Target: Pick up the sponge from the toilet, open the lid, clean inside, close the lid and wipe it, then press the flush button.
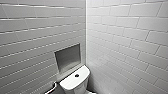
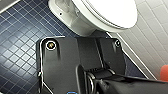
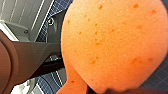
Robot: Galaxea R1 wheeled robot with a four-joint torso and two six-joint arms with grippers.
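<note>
Sponge (image 3: 112, 45) is off the toilet (image 2: 82, 22), up over the blue floor (image 2: 17, 50) beside the bowl, right at the R wrist. Risks: soft pad cd slip & drop next to the toilet. Wall (image 2: 152, 30) is tight to the bowl, so an arm cd clip it. Lid (image 2: 112, 10) is down. R tool is pinching the sponge; L tool is unclear, so can't tell if it is spread or pinching. In head view the toilet is cut off just fwd of the flush button (image 1: 76, 75).

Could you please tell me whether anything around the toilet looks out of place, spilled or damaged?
Nothing stands out: the lid lies shut on the toilet, and the floor tiles show no spill.
</note>
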